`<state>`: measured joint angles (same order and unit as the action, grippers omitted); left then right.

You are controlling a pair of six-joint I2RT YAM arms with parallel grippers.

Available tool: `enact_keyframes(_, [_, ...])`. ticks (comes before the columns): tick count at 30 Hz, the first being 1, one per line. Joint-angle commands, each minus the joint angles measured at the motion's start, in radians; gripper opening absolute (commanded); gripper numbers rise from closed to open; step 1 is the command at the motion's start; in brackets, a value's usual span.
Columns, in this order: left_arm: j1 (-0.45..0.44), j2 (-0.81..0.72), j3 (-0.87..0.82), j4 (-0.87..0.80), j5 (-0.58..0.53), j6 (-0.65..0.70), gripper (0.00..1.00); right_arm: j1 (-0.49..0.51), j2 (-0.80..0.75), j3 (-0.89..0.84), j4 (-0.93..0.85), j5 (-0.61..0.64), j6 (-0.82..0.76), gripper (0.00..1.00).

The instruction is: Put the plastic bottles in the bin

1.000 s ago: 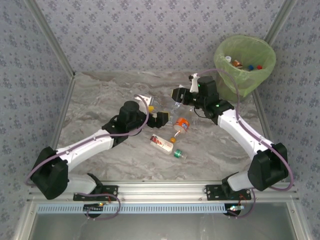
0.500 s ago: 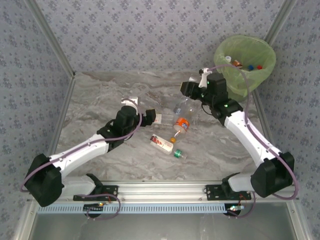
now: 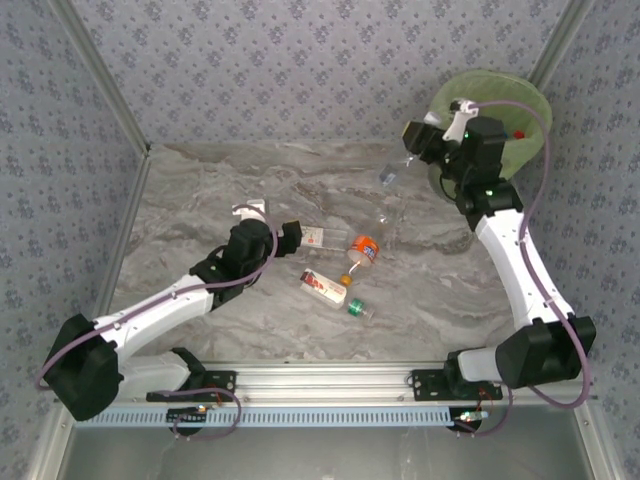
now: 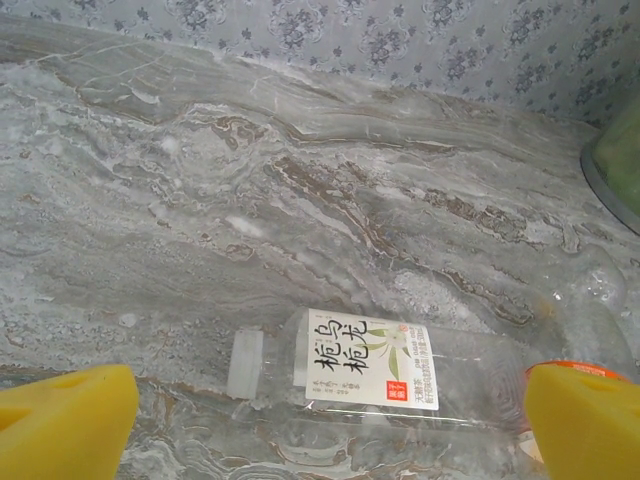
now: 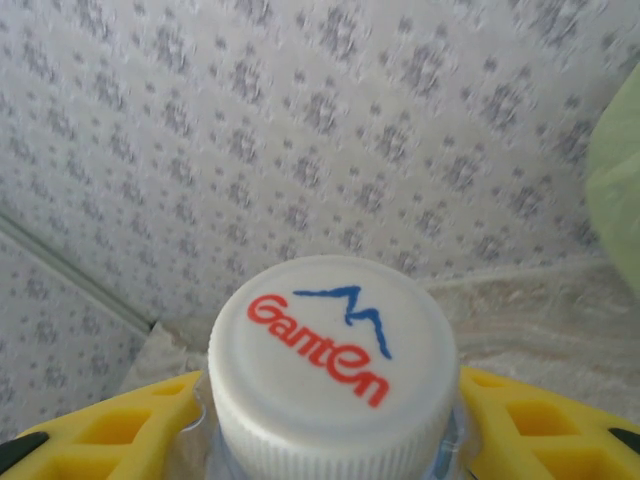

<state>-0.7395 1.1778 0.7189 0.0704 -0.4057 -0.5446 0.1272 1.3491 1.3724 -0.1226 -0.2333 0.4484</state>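
Right hand point(image 5: 335, 435) is clenched on the neck of the white-capped bottle point(image 5: 335, 340). Yellow fingers point(image 5: 130, 430) sit on both sides just under the cap, which reads "Ganten". In the top view the hand is up off the table point(image 3: 200, 190), and the bottle hangs down and to the left of it. It is right at the near-left rim of the bin point(image 3: 500, 88).

A second ago this hand was lower, over the back of the table, with the bottle. Half a second ago it was partway up. Now the arm stretches tall toward the far right corner and covers part of the bin's green liner.

Left hand point(image 4: 325, 425) is released, fingers wide apart and holding nothing. It is well above the table with the white-label bottle point(image 4: 370, 370) lying on its side beyond the fingertips, cap to the left. Since a second ago the left arm has flattened out and the hand has shifted a little left.

Four bottles are still on the table where they were before:
- white-label bottle point(image 4: 592, 305)
- orange-label bottle point(image 3: 365, 248), just right of the left hand
- red-white label bottle point(image 3: 322, 286), nearer the bases
- green-capped bottle point(image 3: 357, 307), just beside the red-white one
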Motion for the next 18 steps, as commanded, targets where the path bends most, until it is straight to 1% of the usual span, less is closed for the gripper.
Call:
enact_keyframes(1, [0.003,-0.011,-0.009,0.002,-0.016,-0.042,0.99,-0.067,0.032,0.074,0.050,-0.034,0.019,0.47])
enact_keyframes(7, [0.004,-0.007,-0.008,-0.001,-0.020,-0.060,0.99,-0.179,0.082,0.125,0.135,-0.015,0.082,0.47])
enact_keyframes(10, [0.003,-0.007,-0.007,-0.006,-0.021,-0.066,0.99,-0.217,0.110,0.147,0.175,0.015,0.105,0.47])
enact_keyframes(13, [0.004,-0.006,-0.009,-0.010,-0.021,-0.071,0.99,-0.236,0.131,0.148,0.249,0.105,0.112,0.47])
enact_keyframes(18, [0.005,-0.005,-0.005,-0.023,-0.021,-0.084,0.99,-0.237,0.183,0.147,0.408,0.296,0.061,0.48])
